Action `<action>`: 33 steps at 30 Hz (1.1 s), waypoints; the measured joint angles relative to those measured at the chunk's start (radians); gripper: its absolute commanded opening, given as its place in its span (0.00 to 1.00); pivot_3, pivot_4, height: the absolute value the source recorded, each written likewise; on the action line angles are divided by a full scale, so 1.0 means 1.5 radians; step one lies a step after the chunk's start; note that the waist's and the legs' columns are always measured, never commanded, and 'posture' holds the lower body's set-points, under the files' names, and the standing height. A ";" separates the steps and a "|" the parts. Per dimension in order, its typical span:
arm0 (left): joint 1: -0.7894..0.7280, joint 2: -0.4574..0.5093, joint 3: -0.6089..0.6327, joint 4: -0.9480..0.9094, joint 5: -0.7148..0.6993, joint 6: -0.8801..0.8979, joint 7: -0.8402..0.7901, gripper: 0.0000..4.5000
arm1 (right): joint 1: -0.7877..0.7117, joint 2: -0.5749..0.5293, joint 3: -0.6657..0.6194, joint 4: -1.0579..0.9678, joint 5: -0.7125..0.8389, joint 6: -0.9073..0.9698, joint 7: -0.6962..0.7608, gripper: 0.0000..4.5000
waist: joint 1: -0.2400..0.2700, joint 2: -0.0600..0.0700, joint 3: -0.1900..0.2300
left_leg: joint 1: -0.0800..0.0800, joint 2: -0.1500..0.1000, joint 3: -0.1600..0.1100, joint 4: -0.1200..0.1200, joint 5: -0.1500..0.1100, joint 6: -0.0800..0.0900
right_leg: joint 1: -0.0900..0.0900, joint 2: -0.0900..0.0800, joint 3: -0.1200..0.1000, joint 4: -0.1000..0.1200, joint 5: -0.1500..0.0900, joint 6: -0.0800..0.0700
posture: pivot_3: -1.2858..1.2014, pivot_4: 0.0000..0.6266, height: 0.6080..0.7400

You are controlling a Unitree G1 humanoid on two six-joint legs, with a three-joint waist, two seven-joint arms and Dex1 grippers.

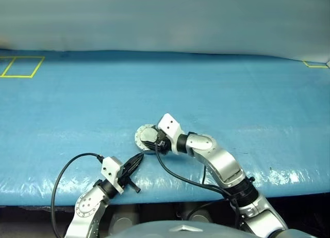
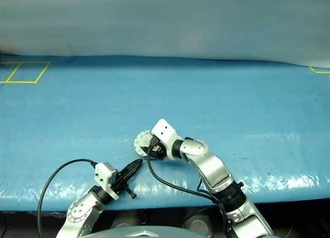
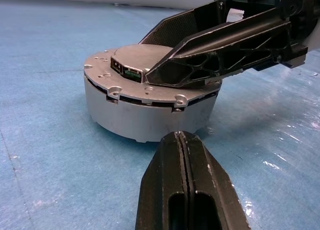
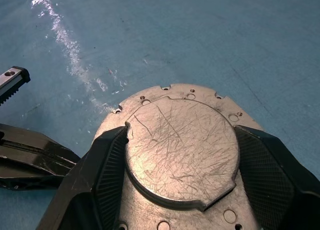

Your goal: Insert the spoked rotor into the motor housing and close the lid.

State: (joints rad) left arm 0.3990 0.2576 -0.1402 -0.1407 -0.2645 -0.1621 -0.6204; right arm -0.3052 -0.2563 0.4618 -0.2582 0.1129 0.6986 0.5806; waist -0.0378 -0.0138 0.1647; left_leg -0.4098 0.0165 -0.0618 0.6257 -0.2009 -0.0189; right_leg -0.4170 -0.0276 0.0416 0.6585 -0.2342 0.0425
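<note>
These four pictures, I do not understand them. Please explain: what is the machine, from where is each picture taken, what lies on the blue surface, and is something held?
The machine is a humanoid robot with two arms, each ending in a tool of two black fingers. The two wide pictures come from a stereo camera on its head, looking down over the arms at a table covered with a blue sheet. The other two come from cameras on the wrists, looking along each tool's fingers.

On the sheet stands a round silver-grey motor housing with its lid lying on top. The right tool reaches over it, one finger on each side of the lid's raised centre. Whether the fingers press it I cannot tell. The left tool is shut, holds nothing, and points at the housing's side from close by. Yellow tape marks lie at the far corners.
</note>
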 measured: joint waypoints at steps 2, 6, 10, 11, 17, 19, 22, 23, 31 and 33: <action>0.001 0.000 -0.001 -0.003 0.000 0.001 0.002 0.00 | 0.000 -0.004 0.008 -0.006 -0.007 0.000 -0.004 0.67 | 0.000 0.000 0.000 | 0.000 0.000 0.000 0.000 0.000 0.000 | 0.000 0.000 0.000 0.000 0.000 0.000 | 0.52 0.24 1.00; 0.002 0.000 -0.002 -0.004 0.000 0.001 0.006 0.00 | 0.011 -0.010 0.022 -0.008 -0.025 -0.043 -0.009 0.67 | 0.000 0.000 0.000 | 0.000 0.000 0.000 0.000 0.000 0.000 | 0.000 0.000 0.000 0.000 0.000 0.000 | 0.52 0.24 1.00; 0.002 0.000 -0.004 -0.005 0.000 0.001 0.006 0.00 | 0.028 -0.007 0.019 0.015 -0.026 -0.101 -0.007 0.67 | -0.001 0.000 0.000 | -0.001 0.000 0.000 0.000 0.000 0.000 | 0.001 0.001 0.000 0.000 0.000 0.000 | 0.52 0.24 1.00; 0.002 0.000 -0.004 -0.005 0.000 0.001 0.006 0.00 | 0.030 -0.007 0.018 0.016 -0.027 -0.105 -0.007 0.67 | -0.001 0.000 0.000 | -0.001 0.000 0.001 0.000 0.000 0.000 | 0.001 0.001 0.000 0.000 0.000 0.000 | 0.52 0.24 1.00; 0.001 0.000 -0.005 -0.005 0.000 0.001 0.006 0.00 | 0.028 0.009 0.000 0.012 -0.005 -0.062 -0.001 0.67 | 0.000 0.000 0.000 | -0.001 0.000 0.000 -0.001 0.000 0.000 | 0.001 0.001 0.000 0.000 0.000 0.000 | 0.52 0.24 1.00; 0.001 -0.001 -0.005 -0.005 0.000 0.001 0.007 0.00 | 0.025 0.003 0.004 0.012 -0.010 -0.066 0.002 0.67 | 0.000 0.000 0.000 | -0.001 0.000 0.001 -0.001 0.000 0.000 | 0.001 0.001 0.000 0.000 0.000 0.000 | 0.52 0.24 1.00; 0.002 -0.012 -0.003 -0.007 -0.009 0.006 0.016 0.00 | 0.022 -0.004 0.008 0.012 -0.019 -0.071 0.006 0.67 | 0.001 0.000 0.000 | -0.001 0.000 0.000 -0.001 0.000 0.000 | 0.001 0.001 0.000 0.000 0.000 0.000 | 0.52 0.24 1.00; 0.002 -0.014 -0.001 -0.009 -0.014 0.013 0.020 0.00 | 0.022 -0.005 0.008 0.012 -0.020 -0.071 0.006 0.67 | 0.001 0.000 0.000 | -0.001 0.000 0.000 -0.001 0.000 0.000 | 0.001 0.001 0.000 0.000 0.000 0.000 | 0.52 0.24 1.00; -0.147 -0.013 0.134 -0.127 -0.127 0.229 0.168 0.00 | 0.019 -0.002 0.009 0.015 -0.024 -0.071 0.007 0.67 | 0.000 -0.001 0.000 | -0.001 0.000 0.001 0.001 0.000 0.000 | 0.003 0.002 -0.003 0.000 0.000 0.000 | 0.52 0.24 1.00; -0.183 0.014 0.156 -0.145 -0.184 0.325 0.185 0.00 | 0.018 -0.002 0.011 0.014 -0.023 -0.071 0.011 0.67 | -0.001 -0.001 0.000 | -0.001 -0.002 0.001 0.000 -0.001 0.000 | 0.003 0.002 -0.002 0.000 0.000 0.001 | 0.52 0.24 1.00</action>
State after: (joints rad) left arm 0.1239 0.2788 0.0935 -0.3577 -0.5403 0.3251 -0.3430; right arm -0.2776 -0.2597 0.4777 -0.2374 0.0779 0.5920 0.5969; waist -0.0393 -0.0155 0.1641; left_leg -0.4113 0.0133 -0.0610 0.6261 -0.2022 -0.0185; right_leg -0.4126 -0.0246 0.0381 0.6588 -0.2338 0.0432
